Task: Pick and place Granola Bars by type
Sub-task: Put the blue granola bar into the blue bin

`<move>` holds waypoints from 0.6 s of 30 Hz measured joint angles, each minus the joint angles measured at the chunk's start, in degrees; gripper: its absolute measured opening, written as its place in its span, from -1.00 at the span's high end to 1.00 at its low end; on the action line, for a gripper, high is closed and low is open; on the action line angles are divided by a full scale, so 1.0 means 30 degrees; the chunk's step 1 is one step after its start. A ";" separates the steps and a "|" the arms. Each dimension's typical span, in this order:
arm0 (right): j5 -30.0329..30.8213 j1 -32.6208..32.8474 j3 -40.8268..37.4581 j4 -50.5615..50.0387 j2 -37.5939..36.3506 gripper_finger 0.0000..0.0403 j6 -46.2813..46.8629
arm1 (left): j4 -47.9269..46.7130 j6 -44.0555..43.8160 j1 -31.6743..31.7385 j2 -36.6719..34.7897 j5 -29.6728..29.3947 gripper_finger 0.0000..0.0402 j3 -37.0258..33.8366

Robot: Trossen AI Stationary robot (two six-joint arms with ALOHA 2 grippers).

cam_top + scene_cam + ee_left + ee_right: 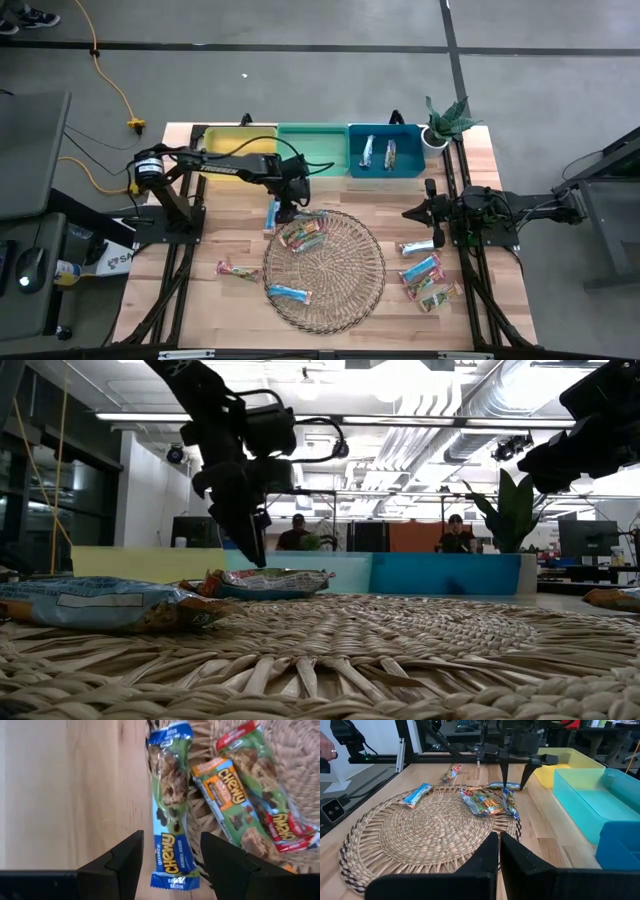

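**Left gripper over a blue Quaker Chewy bar at the mat's edge**

Left gripper (170,865) hangs w/ fingers parted, straddling a blue-wrapped bar (170,815) but not touching it; nothing grasped. Wrapper reads "QUAKER CHEWY" in yellow. Bar lies half on the wicker tray (345,290), half on the wood table (200,300), on the tray's rim nearest the bins. Just beside it on the tray: an orange/green bar and a red/green one (265,795), also marked "CHEWY".

Right gripper (499,845) clenched shut, empty, parked at the table's right side, well apart from the tray.

Other bars: one light-blue (288,293) on the tray's near-left part, one multicoloured (237,269) on the table left of the tray, a cluster (425,275) on the table right of the tray. Two silvery bars (378,153) lie in the blue bin (410,165). Green bin (312,140) & yellow bin (235,140) sit beside it.
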 joint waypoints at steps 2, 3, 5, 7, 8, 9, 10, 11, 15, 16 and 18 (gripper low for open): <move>-0.0007 0.0003 -0.0003 -0.0008 0.0000 1.00 0.0003 | 0.0235 0.0000 -0.0117 0.0224 0.0112 0.03 0.0049; 0.0000 0.0007 0.0000 -0.0015 0.0000 1.00 0.0000 | 0.0375 0.0000 -0.0195 0.0439 -0.0022 0.03 0.0058; 0.0000 0.0003 0.0000 -0.0013 -0.0003 1.00 0.0002 | 0.0105 0.0029 -0.0214 0.0593 -0.0255 0.03 -0.0037; -0.0007 0.0003 -0.0003 -0.0015 -0.0007 1.00 0.0000 | 0.0808 -0.0078 -0.0359 0.0863 -0.0191 0.03 0.0068; -0.0002 0.0000 0.0000 -0.0004 0.0004 1.00 0.0002 | 0.0778 -0.0138 -0.0342 0.0967 -0.0170 0.03 0.0065; 0.0001 0.0003 0.0000 0.0023 0.0028 1.00 0.0005 | 0.0531 -0.0135 -0.0335 0.1040 -0.0179 0.03 0.0011; -0.0007 0.0000 0.0000 0.0007 0.0036 1.00 0.0004 | 0.0565 -0.0097 -0.0335 0.1136 -0.0175 0.03 -0.0001; -0.0005 0.0001 0.0000 -0.0056 0.0016 1.00 0.0002 | 0.0750 -0.0080 -0.0335 0.1282 -0.0179 0.03 0.0007; 0.0000 0.0000 0.0008 -0.0015 0.0125 1.00 0.0007 | 0.0751 -0.0138 -0.0328 0.1678 -0.0171 0.03 0.0021; 0.0000 0.0003 0.0007 0.0005 0.0131 1.00 0.0000 | 0.0669 -0.0142 -0.0328 0.1745 -0.0171 0.03 0.0018; -0.0001 0.0000 0.0007 -0.0052 0.0131 1.00 0.0007 | 0.0812 -0.0149 -0.0328 0.1945 -0.0055 0.03 0.0020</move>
